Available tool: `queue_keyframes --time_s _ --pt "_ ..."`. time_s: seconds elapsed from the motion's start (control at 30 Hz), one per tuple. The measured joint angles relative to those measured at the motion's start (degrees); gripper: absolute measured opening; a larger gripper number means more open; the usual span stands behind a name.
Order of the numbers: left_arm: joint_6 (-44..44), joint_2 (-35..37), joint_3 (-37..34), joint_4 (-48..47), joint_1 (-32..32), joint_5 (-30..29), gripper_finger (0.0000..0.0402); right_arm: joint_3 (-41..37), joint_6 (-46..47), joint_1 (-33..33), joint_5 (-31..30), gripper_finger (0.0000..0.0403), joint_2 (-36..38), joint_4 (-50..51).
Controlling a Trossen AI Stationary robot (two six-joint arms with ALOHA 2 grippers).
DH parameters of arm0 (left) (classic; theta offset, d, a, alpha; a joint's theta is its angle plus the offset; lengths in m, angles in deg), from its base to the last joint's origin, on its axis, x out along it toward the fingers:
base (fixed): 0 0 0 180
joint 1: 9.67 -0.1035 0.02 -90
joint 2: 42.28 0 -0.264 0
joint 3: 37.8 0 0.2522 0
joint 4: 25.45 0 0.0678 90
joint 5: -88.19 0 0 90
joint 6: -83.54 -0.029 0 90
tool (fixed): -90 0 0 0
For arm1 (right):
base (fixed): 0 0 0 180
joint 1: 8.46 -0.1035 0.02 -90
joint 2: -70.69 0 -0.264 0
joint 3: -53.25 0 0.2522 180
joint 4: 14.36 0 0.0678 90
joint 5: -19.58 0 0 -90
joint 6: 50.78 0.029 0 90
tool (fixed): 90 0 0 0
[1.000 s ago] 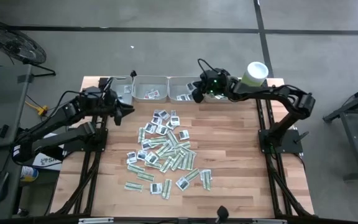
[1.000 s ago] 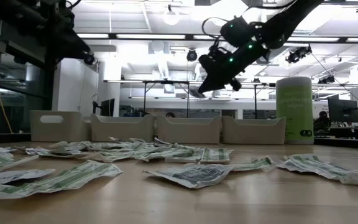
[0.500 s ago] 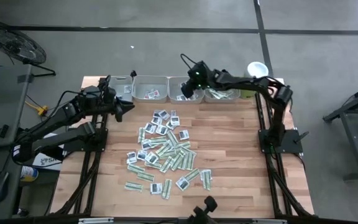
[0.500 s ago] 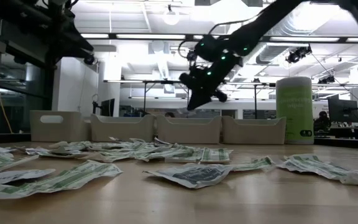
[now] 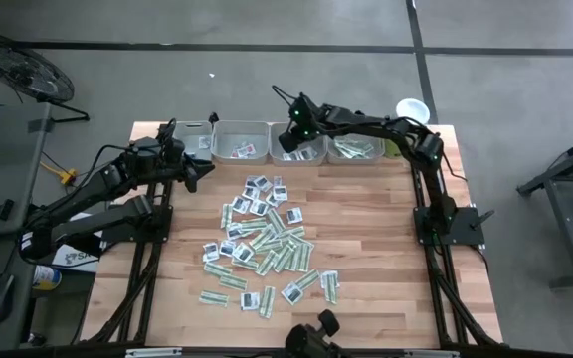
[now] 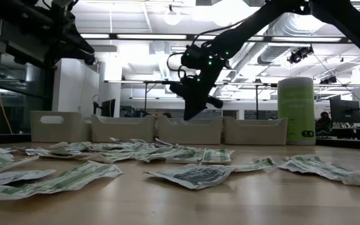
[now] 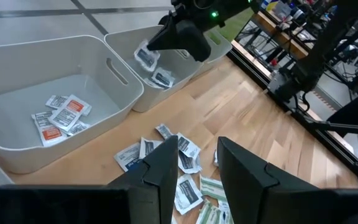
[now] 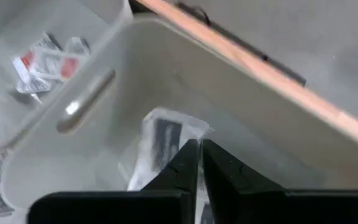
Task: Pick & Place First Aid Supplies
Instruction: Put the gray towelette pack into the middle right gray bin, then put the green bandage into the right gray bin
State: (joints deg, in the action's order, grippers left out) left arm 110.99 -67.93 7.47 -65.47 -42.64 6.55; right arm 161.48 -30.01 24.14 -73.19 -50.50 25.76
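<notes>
The first aid supplies, small flat sachets (image 5: 262,244), lie scattered over the middle of the wooden table. Grey trays stand along the far edge. My right gripper (image 5: 288,142) points steeply down over the tray (image 5: 311,127) second from the right. It is almost shut, with a white, dark-marked sachet (image 8: 163,144) at its fingertips; another sachet (image 7: 162,78) lies in that tray. My left gripper (image 7: 197,165) hangs open and empty above the table's far left part, near the pile's edge. My right gripper has the white sachet's edge (image 8: 182,146) at its fingertips (image 8: 190,155), which show only a hairline gap. The fingers come from above, slanting down into the tray. The sachet (image 7: 145,57) hangs below the tips, inside the tray walls and clear of the tray floor.
The tray to the left (image 7: 17,149) holds red-marked sachets (image 7: 61,115); the rightmost tray (image 5: 356,149) holds green strips. A pale green tub (image 6: 303,109) stands at the far right corner. Bare wood lies along the near edge and both sides of the pile.
My right gripper has gone along the far edge toward the table's left, away from the tub, carrying the sachet. It has sunk and tipped more steeply down, and now hangs over the tray second from the right.
</notes>
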Motion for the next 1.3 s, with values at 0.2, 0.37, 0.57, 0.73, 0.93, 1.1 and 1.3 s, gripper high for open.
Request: queue_keyframes --time_s 0.2,0.37,0.57,0.73,0.93,1.1,1.3 --pt "-0.01 0.00 0.00 -0.07 0.00 0.00 0.0112 -0.04 1.85 0.13 1.30 0.0071 0.00 3.98" --pt "-0.02 0.00 0.00 -0.71 0.00 0.06 0.0112 -0.11 1.56 0.13 3.74 0.0105 1.48 6.39" --pt "-0.35 0.00 0.00 -1.18 0.00 2.19 0.0112 -0.07 -3.18 -0.02 6.41 0.0117 6.79 14.25" --pt "-2.10 0.00 0.00 -1.14 0.00 5.07 0.0112 -0.04 -9.93 -0.97 10.66 0.0117 11.98 26.58" --pt "-3.44 0.00 0.00 -1.11 0.00 8.67 0.0112 -0.04 -17.90 -5.58 8.70 0.0117 16.75 41.08" --pt "-5.19 0.00 0.00 -1.11 0.00 11.64 0.0112 -0.04 -18.43 -11.95 8.31 0.0117 17.59 48.24" --pt "-7.65 0.00 0.00 -1.32 0.00 15.26 0.0112 -2.88 -16.75 -20.97 9.45 0.0117 17.59 48.77"
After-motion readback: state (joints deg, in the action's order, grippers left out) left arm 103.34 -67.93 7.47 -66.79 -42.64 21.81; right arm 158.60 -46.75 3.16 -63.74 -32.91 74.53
